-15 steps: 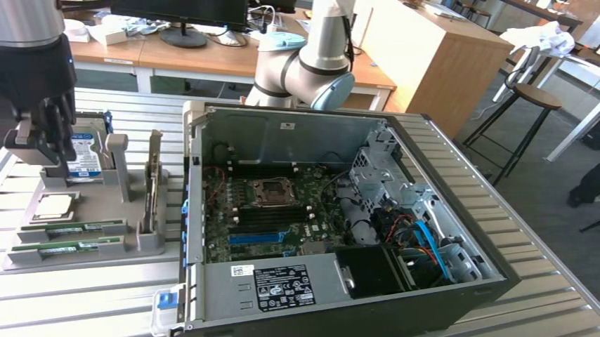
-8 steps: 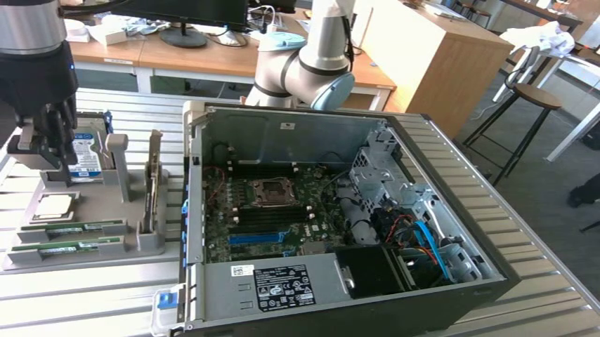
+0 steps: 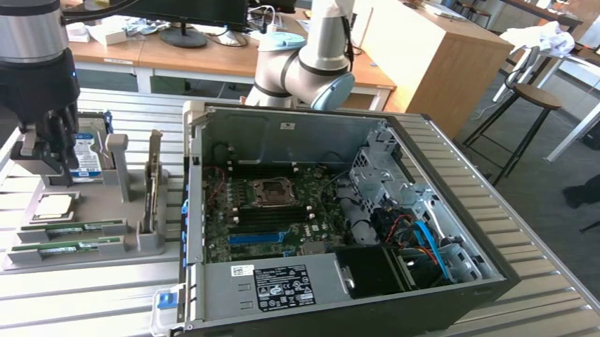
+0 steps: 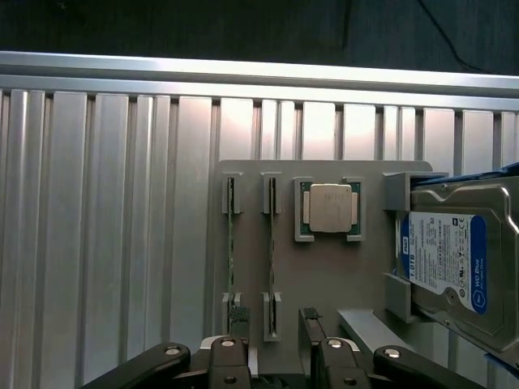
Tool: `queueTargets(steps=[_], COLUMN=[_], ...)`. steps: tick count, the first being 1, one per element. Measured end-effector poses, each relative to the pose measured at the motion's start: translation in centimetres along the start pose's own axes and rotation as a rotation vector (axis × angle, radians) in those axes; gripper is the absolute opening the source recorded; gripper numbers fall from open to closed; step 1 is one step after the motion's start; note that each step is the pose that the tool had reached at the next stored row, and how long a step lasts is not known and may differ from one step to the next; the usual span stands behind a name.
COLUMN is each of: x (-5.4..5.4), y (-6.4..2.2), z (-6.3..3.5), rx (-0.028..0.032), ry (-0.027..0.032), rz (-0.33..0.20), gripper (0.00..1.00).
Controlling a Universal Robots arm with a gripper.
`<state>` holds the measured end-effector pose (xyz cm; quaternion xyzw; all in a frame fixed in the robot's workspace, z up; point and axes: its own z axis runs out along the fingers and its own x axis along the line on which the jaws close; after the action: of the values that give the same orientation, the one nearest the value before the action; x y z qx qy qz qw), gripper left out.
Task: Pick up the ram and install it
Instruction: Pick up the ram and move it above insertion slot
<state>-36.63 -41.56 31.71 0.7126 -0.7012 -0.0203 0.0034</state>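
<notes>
Neighbouring the ram (image 4: 270, 251) sit a processor (image 4: 331, 208) and hard drive (image 4: 444, 259).

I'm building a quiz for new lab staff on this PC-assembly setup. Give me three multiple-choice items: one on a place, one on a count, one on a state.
1. Where are the ram sticks?
A. in the grey holder beside the computer case
B. inside the computer case
C. in the claw

2. How many ram sticks sit in the holder?
A. one
B. two
C. four

3. What state is the claw in?
A. shut on a ram stick
B. open and empty
C. shut on the holder

Answers: 1 A, both lie in the holder's slots; 2 B, two green sticks lie side by side; 3 B, its jaws stand apart with nothing between them.
</notes>
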Motion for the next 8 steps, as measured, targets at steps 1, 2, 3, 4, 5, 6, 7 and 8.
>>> queueTargets(steps=[1,2,3,4,5,6,7,8], x=[0.00,0.01,0.01,0.01,0.01,0.02,0.02,0.02], y=[0.00,-0.01,-0.01,-0.01,-0.02,-0.02,-0.02,-0.03], z=[0.10,0.21,0.31,0.42,0.52,0.62,0.72,0.82], rx=[0.0000,0.0001,0.0000,0.0000,0.0000,0.0000,0.0000,0.0000], ry=[0.0000,0.0000,0.0000,0.0000,0.0000,0.0000,0.0000,0.0000], rz=[0.000,0.000,0.000,0.000,0.000,0.000,0.000,0.000], gripper=[0.37,0.37,0.37,0.37,0.37,0.37,0.37,0.37])
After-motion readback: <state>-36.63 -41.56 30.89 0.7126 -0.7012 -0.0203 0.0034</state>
